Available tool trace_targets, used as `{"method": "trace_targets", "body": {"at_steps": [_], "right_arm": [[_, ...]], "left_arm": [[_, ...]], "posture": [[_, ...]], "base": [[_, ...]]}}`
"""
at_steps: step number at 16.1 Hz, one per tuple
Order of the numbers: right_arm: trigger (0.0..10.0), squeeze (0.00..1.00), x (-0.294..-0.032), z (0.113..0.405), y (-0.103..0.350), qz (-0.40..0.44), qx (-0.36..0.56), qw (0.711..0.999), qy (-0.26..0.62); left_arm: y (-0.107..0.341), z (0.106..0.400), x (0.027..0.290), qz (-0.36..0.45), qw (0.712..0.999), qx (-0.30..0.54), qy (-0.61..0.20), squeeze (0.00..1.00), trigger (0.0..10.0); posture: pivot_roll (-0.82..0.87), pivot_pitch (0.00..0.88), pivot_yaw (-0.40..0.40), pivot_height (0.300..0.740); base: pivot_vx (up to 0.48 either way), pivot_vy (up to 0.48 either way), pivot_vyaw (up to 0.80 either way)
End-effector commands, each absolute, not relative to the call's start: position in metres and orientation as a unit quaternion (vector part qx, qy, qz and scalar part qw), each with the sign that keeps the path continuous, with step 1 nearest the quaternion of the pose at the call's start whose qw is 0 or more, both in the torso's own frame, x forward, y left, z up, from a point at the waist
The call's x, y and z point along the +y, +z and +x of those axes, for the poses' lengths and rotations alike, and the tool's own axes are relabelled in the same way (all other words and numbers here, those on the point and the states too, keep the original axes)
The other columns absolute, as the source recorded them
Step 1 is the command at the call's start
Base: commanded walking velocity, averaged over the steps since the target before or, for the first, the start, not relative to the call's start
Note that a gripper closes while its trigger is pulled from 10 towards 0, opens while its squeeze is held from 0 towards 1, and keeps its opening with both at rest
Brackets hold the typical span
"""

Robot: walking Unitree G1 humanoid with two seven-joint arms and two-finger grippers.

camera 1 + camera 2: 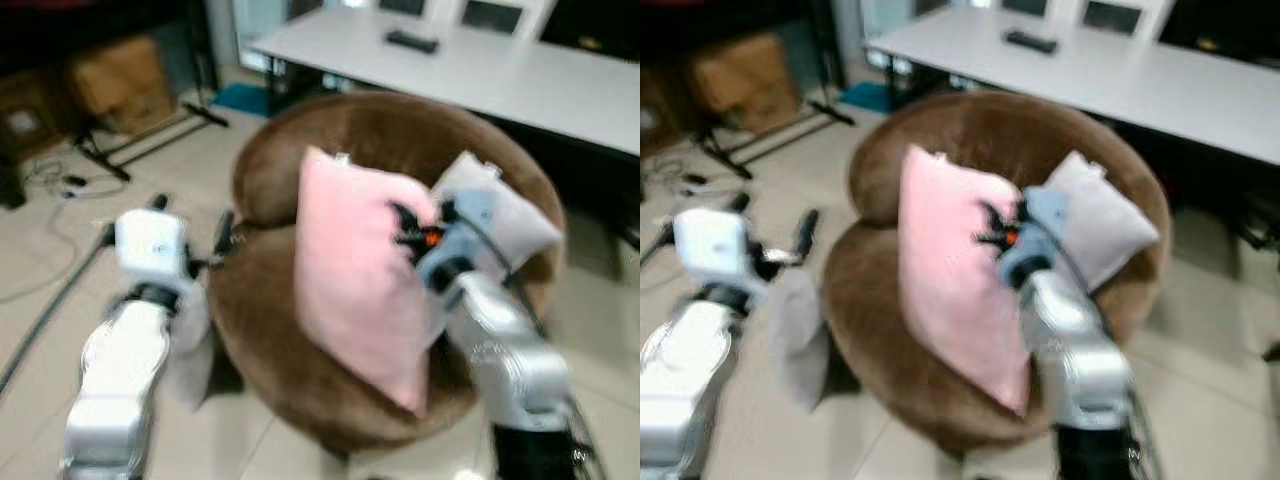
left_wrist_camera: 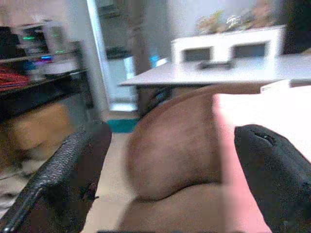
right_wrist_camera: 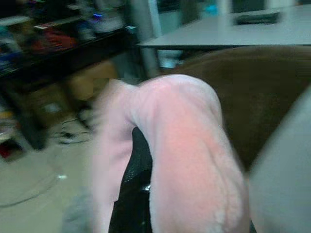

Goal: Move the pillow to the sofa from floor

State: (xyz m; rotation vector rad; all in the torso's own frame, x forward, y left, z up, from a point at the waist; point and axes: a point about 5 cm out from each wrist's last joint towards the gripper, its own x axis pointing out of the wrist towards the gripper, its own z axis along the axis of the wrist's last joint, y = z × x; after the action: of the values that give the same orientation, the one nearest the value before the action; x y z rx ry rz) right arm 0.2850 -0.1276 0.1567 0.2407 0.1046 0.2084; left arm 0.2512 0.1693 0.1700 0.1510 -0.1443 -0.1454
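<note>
On the round brown plush sofa (image 1: pixel 330 380) we log one soft pink square pillow (image 1: pixel 355 275), upright, beside a grey cushion (image 1: pixel 500 215). Our right gripper (image 1: pixel 418 232) pinches its top corner; release remains. Left gripper (image 1: pixel 195 235) spread wide, empty. Right wrist view shows fabric folded over a finger (image 3: pixel 129 194).

A round brown sofa (image 1: pixel 330 350) stands on the pale tiled floor (image 1: pixel 40 330). On its seat a pink pillow (image 1: pixel 355 270) stands upright, and a grey pillow (image 1: pixel 505 215) leans against the backrest at the right. Behind it, a white table (image 1: pixel 520 75) carries a dark flat object (image 1: pixel 412 41).
</note>
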Motion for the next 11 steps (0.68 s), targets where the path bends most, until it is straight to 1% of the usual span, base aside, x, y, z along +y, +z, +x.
{"method": "trace_targets", "body": {"at_steps": [1, 2, 11], "right_arm": [[10.0, 0.00, -0.1196, 0.2862, 0.1733, 0.124, 0.012, 0.985, 0.123], [10.0, 0.00, -0.1196, 0.2862, 0.1732, 0.123, 0.012, 0.985, 0.123], [10.0, 0.00, -0.1169, 0.2864, 0.1729, 0.120, 0.011, 0.984, 0.130]], "left_arm": [[0.1733, 0.2490, 0.1757, 0.085, 0.991, -0.079, -0.062, 0.00, 10.0], [0.1731, 0.2490, 0.1755, 0.085, 0.991, -0.079, -0.063, 0.00, 10.0], [0.1701, 0.2491, 0.1757, 0.097, 0.991, -0.071, -0.061, 0.00, 10.0]], "posture": [[0.09, 0.000, -0.050, 0.740], [0.09, 0.000, -0.050, 0.740], [0.10, 0.000, -0.055, 0.740]], "base": [[0.251, 0.000, 0.00], [0.240, 0.000, 0.00], [0.000, 0.000, 0.00]]}}
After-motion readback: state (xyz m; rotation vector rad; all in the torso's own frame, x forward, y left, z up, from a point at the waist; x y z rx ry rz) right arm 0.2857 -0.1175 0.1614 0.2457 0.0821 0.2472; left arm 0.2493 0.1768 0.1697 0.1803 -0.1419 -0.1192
